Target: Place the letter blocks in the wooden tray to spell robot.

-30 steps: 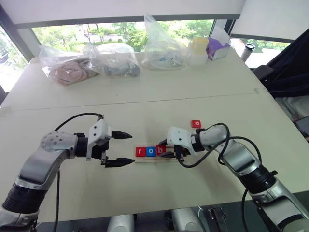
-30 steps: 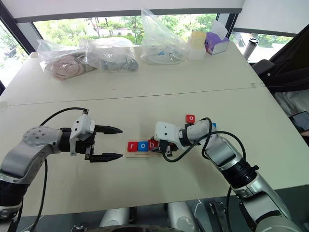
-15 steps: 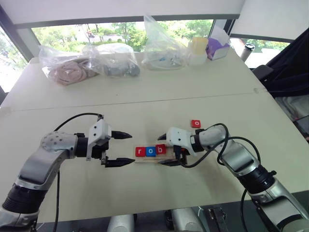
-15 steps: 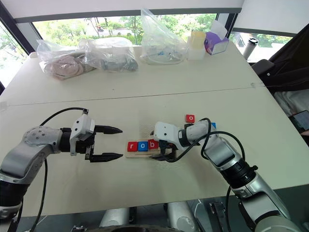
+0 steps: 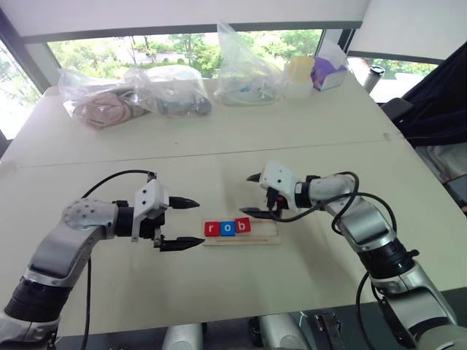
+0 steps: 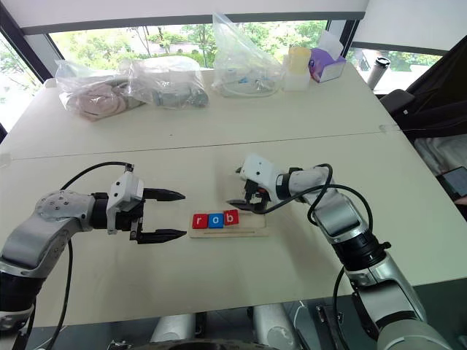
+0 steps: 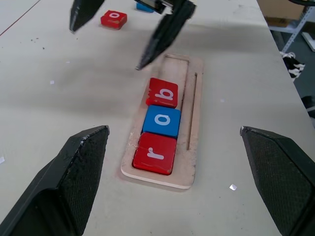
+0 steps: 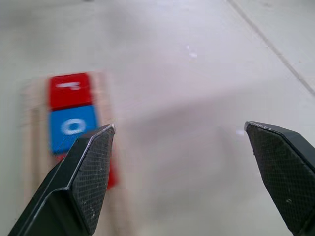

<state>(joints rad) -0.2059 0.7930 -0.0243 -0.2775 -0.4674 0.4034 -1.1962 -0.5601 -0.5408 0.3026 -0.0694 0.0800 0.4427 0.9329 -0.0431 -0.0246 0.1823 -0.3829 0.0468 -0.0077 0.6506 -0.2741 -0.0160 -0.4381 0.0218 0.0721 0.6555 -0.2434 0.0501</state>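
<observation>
Sitting in the left end of the wooden tray [image 5: 241, 236] are 3 letter blocks, a red r [image 7: 154, 153], a blue o [image 7: 162, 120] and a red b [image 7: 164, 92], leaving the tray's right part bare. Just above and behind that bare part hangs the right gripper [image 5: 252, 195], its fingers spread wide with nothing between them, while the left gripper [image 5: 186, 224] hovers near the tray's left end, aimed at it, its fingers likewise parted and holding nothing. Farther off on the table [image 5: 219, 157], a red o block [image 7: 114, 19] and a blue block [image 7: 144, 6] lie loose beyond the tray.
</observation>
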